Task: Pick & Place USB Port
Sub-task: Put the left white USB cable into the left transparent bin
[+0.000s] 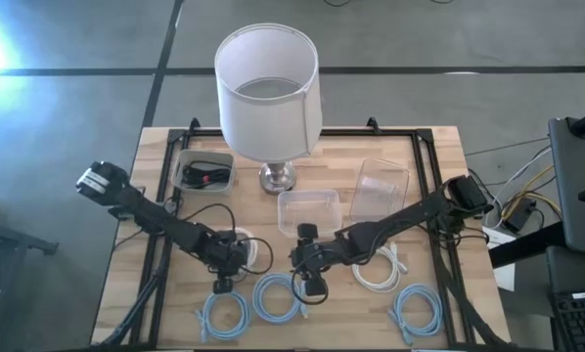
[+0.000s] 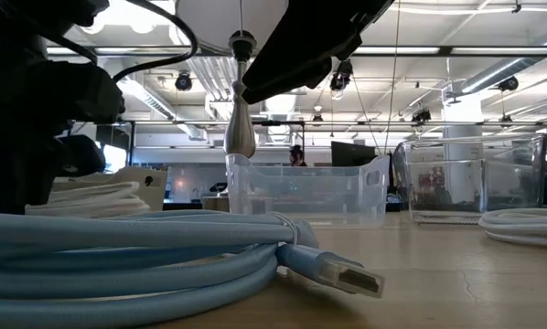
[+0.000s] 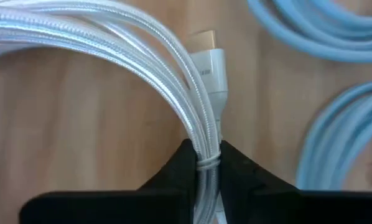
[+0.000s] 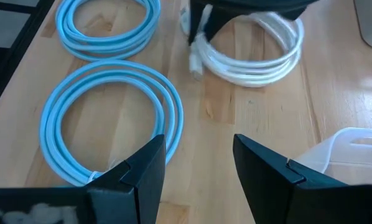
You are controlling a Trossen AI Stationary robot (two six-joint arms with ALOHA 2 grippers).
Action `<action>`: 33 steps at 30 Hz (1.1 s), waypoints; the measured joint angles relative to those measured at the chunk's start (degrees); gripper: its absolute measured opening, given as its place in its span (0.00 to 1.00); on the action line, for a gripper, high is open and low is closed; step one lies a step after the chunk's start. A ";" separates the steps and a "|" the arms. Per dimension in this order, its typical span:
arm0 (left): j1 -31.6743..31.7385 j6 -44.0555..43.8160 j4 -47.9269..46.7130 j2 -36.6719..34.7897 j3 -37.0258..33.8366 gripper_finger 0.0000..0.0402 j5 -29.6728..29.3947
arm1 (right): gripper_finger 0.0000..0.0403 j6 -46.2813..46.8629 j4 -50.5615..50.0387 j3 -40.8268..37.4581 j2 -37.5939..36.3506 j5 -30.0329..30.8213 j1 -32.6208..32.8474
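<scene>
At the near edge of the wooden table [image 1: 156,293] lie three coils of light blue cable [image 1: 225,315], and in the low view one of them fills the foreground with its flat metal plug [image 2: 351,274] resting on the boards. Just behind them the left gripper [image 3: 206,163] has its fingers pinched tight on a coiled white USB cable [image 3: 117,43], gripping the bundle just below its white plug [image 3: 212,65]; that coil sits left of centre on the table. Beside it the right gripper [image 4: 198,165] hovers with fingers partly open and empty above the wood, near another blue coil, and a second white coil [image 1: 379,272] lies to its right. Farther back stand two clear plastic bins [image 1: 308,209], a lamp [image 1: 267,93] with a white shade and metal base, and another clear plastic bin holding black items. Beyond the table is a grey floor, and the low view shows a large open room with ceiling lights and ducts.
</scene>
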 joint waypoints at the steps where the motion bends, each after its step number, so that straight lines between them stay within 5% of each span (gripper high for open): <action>1: 0.11 -0.01 -1.18 -0.93 0.02 0.11 -0.82 | 0.46 0.01 -0.03 0.00 0.00 0.01 0.00; 8: 0.09 1.23 -8.83 -5.47 7.94 0.11 -8.08 | 0.46 0.22 -3.33 0.82 -2.06 0.04 0.02; 17: 0.75 17.42 -9.79 -5.11 19.21 0.11 -25.64 | 0.46 5.47 -16.94 1.20 -9.42 0.30 0.35; 21: 2.55 23.42 -4.20 -4.71 19.91 0.12 -32.59 | 0.46 10.52 -20.91 -1.67 -12.72 2.38 1.56; 27: 7.45 34.53 10.74 -0.40 19.91 0.12 -32.28 | 0.46 14.00 -19.74 -8.66 -17.73 5.02 2.29; 33: 13.68 34.24 22.81 7.44 19.91 0.12 -32.26 | 0.46 16.00 -11.42 -16.19 -21.49 5.10 2.29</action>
